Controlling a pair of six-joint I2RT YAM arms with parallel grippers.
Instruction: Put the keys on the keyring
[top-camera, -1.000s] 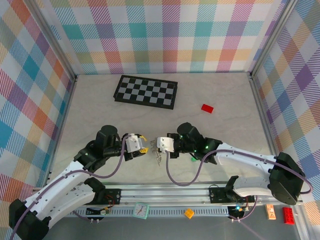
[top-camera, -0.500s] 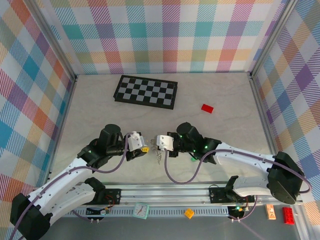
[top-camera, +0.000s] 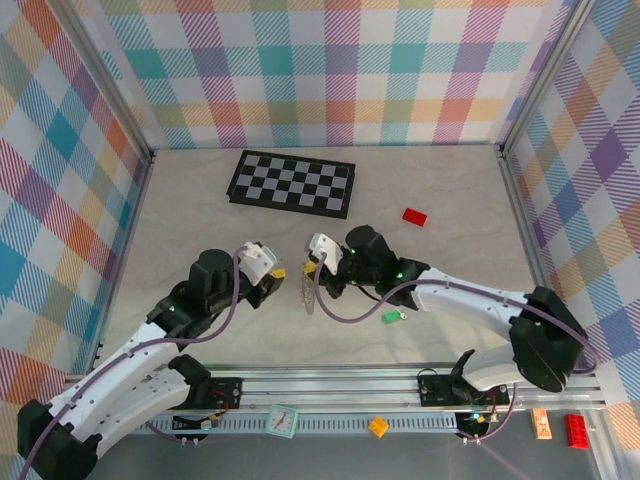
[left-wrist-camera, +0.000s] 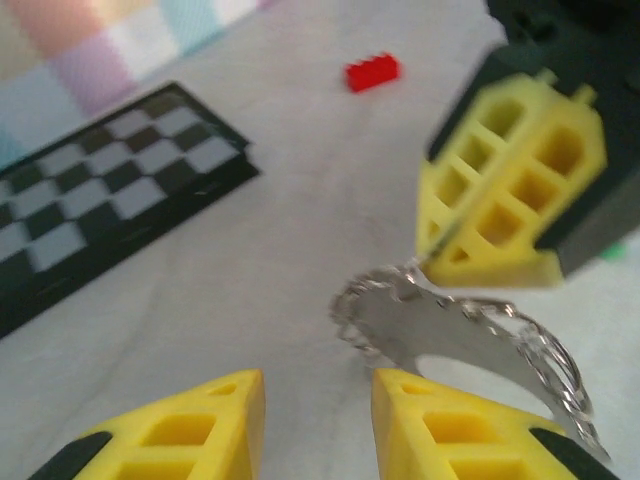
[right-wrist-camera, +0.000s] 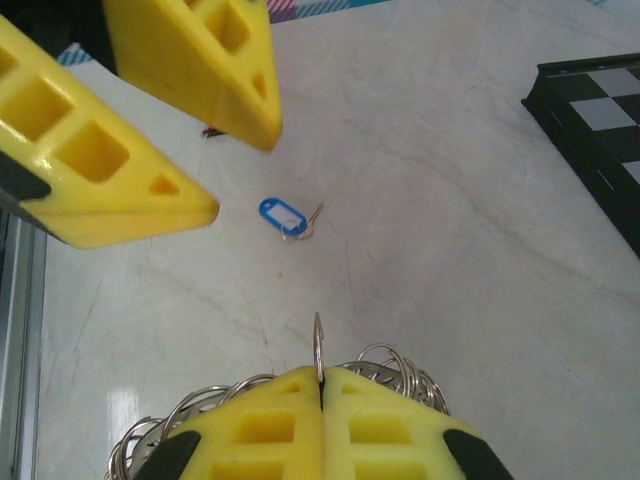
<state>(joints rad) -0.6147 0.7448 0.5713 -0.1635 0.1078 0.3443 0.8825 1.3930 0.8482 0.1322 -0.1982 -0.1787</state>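
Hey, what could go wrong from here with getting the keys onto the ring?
The right gripper, jaws shut, pinches the keyring by a thin edge; the hanging loop may slip or swing.
The left gripper, jaws open and empty, sits close by; the two may collide.
The blue key and green key lie flat on the table, likely hard to pick up.

White arms (top-camera: 120, 372), black joints, looping mauve cables (top-camera: 352, 366); left claw (top-camera: 286, 274) and right claw (top-camera: 308, 270) carry yellow fingers (right-wrist-camera: 262, 432) (hollow, cell-ribbed).
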